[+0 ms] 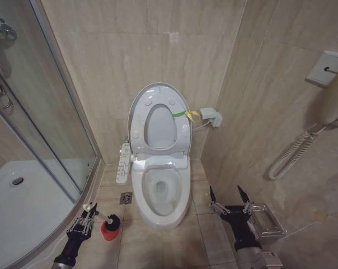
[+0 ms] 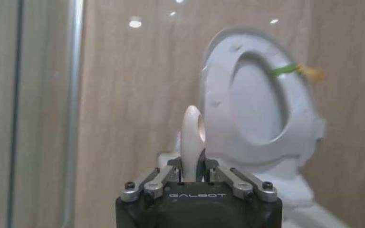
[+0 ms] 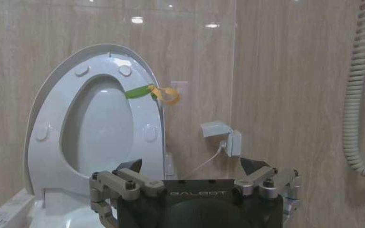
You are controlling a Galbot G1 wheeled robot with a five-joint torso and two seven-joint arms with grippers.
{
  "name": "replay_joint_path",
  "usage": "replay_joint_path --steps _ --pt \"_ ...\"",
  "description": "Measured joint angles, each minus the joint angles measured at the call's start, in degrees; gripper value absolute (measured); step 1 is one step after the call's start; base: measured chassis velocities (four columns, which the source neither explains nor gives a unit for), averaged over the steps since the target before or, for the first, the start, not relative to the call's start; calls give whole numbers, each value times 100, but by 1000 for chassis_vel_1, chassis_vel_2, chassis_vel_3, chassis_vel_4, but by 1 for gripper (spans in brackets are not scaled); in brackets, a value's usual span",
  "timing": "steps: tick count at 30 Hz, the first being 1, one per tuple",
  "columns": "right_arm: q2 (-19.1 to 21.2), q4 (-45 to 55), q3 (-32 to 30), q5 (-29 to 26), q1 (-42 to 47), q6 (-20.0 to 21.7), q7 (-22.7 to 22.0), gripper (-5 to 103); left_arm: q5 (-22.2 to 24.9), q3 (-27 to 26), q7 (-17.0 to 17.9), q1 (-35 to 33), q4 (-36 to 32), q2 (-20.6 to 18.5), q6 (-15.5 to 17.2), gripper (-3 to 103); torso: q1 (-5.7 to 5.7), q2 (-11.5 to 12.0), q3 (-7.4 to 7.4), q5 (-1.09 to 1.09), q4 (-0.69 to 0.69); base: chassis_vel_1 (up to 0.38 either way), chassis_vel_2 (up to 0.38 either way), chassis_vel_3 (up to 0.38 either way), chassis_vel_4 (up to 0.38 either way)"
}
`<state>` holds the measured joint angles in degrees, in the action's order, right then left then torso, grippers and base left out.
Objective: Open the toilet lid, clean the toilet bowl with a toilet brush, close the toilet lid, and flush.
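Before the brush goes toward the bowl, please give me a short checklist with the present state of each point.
1. Toilet lid raised against the wall: ok.
2. Seat up with it, bowl open: ok.
3. Left pincer shut on the brush handle: ok.
4. Brush head lifted out of the red cup: ok.
5. Right pincer open and off to the bowl's side: ok.

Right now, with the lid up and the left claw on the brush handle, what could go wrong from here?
1. The left claw pinches the thin white handle of the toilet brush, whose head hangs just above the red holder; the handle could twist or slip in that narrow grip, or the holder could tip if the brush knocks it.
2. The toilet lid and seat stand upright against the wall; a knock from the brush could drop them over the toilet bowl.
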<state>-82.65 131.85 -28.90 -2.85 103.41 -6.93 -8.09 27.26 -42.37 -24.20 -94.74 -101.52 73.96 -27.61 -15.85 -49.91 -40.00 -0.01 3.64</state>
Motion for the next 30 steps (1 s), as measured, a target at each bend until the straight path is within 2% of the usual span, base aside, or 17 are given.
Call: replay_joint_path --steps 1,4,7,13,15,16,20,21,25,30 --pt "0 0 0 0 0 0 0 100 0 0 0 0 0 0 0 21 0 0 0 0 0 0 0 0 0" --pt "0 0 1 0 1 0 1 100 -218 -90 -30 -457 -755 99 -25 21 0 0 0 0 0 0 0 0 0" --pt "0 0 0 0 0 0 0 100 -277 -88 -50 -662 -1117 119 -29 21 0 0 0 0 0 0 0 0 0" --pt "0 0 0 0 0 0 0 100 -330 -33 -87 -723 -1583 -72 213 21 0 0 0 0 -1 0 0 0 0" --pt "0 0 0 0 0 0 0 100 -188 99 -145 -478 -1920 -459 690 21 0 0 -1 0 1 0 0 0 0" --pt "0 0 0 0 0 0 0 100 -188 99 -145 -478 -1920 -459 690 21 0 0 -1 0 1 0 0 0 0" --pt "0 0 0 0 0 0 0 100 88 161 -363 -127 -1933 -932 846 21 -1 1 -1 -2 0 0 0 0 0" --pt "0 0 0 0 0 0 0 100 88 161 -363 -127 -1933 -932 846 21 -1 1 -1 -2 0 0 0 0 0" --pt "0 0 1 0 0 0 0 100 374 177 -410 364 -1779 -1442 1031 21 -1 1 -1 -2 0 0 0 0 0" --pt "0 0 1 0 0 0 0 100 594 211 -411 760 -1573 -1818 1123 21 -1 1 -1 -2 0 0 0 0 0"
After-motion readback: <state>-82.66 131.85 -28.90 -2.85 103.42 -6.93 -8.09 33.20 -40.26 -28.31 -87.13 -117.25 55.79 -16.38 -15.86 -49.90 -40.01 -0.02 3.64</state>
